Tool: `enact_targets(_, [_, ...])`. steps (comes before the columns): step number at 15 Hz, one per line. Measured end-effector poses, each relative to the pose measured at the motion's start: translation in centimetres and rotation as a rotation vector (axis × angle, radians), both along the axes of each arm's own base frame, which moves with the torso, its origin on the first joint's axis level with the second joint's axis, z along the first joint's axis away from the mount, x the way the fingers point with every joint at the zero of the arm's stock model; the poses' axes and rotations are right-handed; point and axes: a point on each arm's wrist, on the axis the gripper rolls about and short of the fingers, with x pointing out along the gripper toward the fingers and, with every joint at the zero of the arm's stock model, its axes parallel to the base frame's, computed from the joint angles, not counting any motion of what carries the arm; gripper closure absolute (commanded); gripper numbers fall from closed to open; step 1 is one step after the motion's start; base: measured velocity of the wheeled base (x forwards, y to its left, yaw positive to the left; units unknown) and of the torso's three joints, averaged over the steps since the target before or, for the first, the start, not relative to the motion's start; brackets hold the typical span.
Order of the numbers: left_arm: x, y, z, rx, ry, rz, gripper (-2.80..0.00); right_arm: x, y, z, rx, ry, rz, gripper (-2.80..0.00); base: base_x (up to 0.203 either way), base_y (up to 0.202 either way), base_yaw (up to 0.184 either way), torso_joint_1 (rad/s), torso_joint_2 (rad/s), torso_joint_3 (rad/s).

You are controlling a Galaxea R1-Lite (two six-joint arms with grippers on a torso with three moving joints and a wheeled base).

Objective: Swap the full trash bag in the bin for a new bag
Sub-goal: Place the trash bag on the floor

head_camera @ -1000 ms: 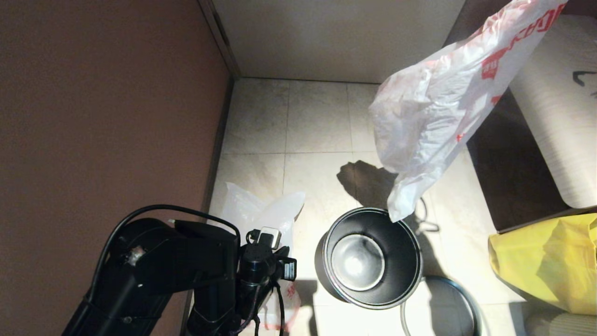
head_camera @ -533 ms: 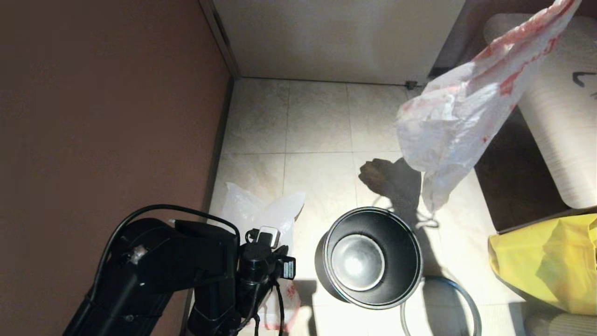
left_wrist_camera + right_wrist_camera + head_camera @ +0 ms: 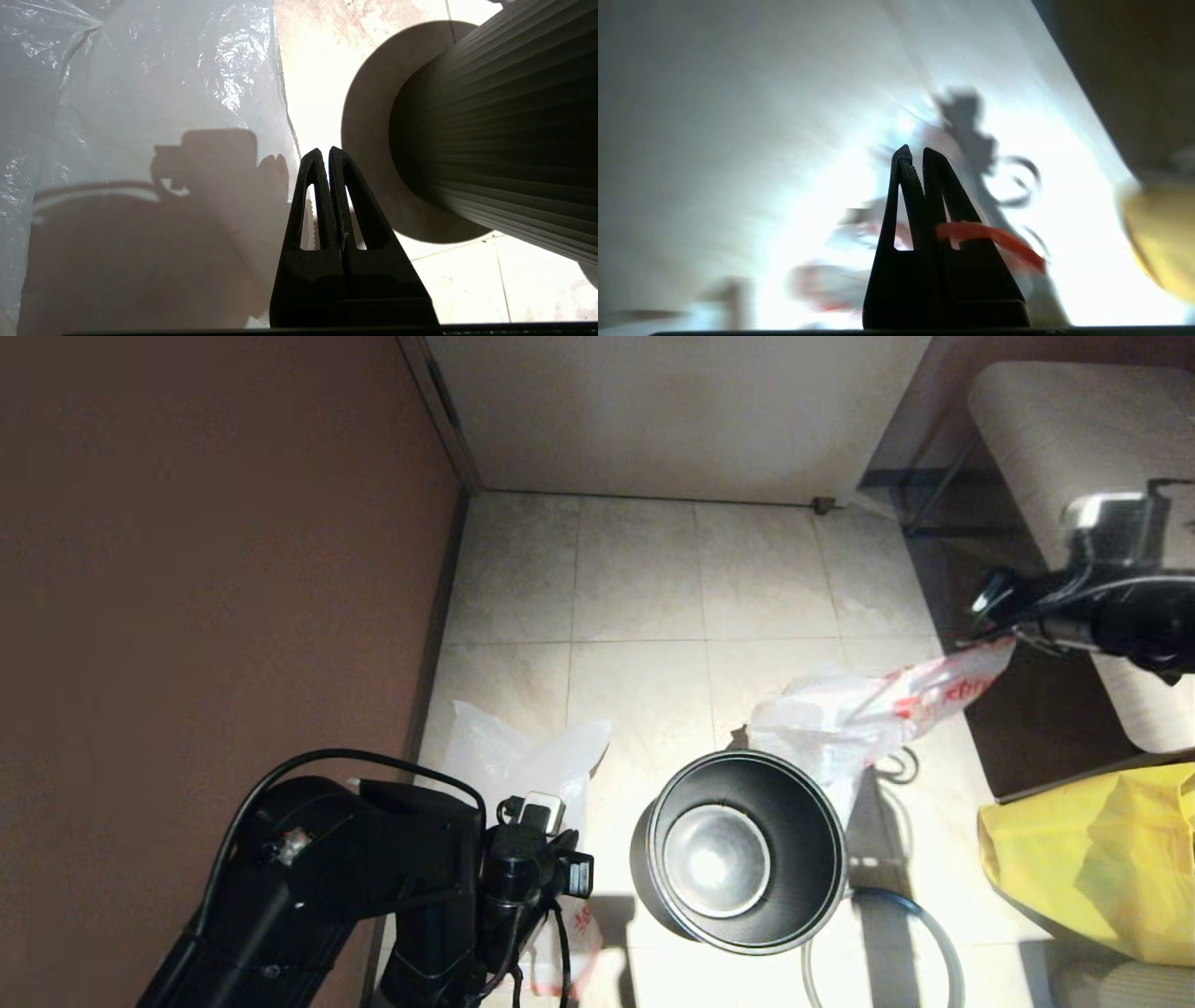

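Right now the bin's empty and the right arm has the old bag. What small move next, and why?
Probably lower the old bag to the floor right of the bin and let go. The right gripper, shut on its red hem, holds it beside the bin's far-right rim, its body sagging outside the opening.

Left gripper (image 3: 323,154): bin (image 3: 738,851) close on one side, new bag (image 3: 523,775) on the other, bare floor (image 3: 635,579) beyond.
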Motion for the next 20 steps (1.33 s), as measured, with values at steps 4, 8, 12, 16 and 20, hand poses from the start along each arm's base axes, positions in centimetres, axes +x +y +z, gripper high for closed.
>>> enact_targets(4, [-0.1,0.0,-0.1,0.012,0.003,-0.006,0.00,3.3,-1.3,-9.2,-0.137,0.250,-0.040,0.00,0.000,0.000,0.000,0.000,0.00,0.000])
enact_targets(8, [-0.4,-0.1,-0.2,0.016,0.008,-0.009,0.00,3.3,-0.6,-10.3,-0.181,0.321,-0.051,-2.80,0.000,0.000,0.000,0.000,0.00,0.000])
enact_targets(12, [-0.2,0.0,-0.3,0.042,0.001,-0.013,0.00,1.4,1.3,-7.6,-0.224,0.461,-0.077,-2.80,0.000,0.000,0.000,0.000,0.00,0.000])
enact_targets(16, [-0.3,0.1,-0.3,0.050,0.004,-0.013,0.00,-2.2,3.4,-1.3,-0.259,0.567,-0.057,-2.80,0.000,0.000,0.000,0.000,0.00,0.000])
enact_targets(20, [-0.9,0.5,0.5,0.076,0.001,-0.020,0.00,-8.3,6.7,2.2,-0.281,0.757,0.003,0.00,0.000,0.000,0.000,0.000,0.00,0.000])
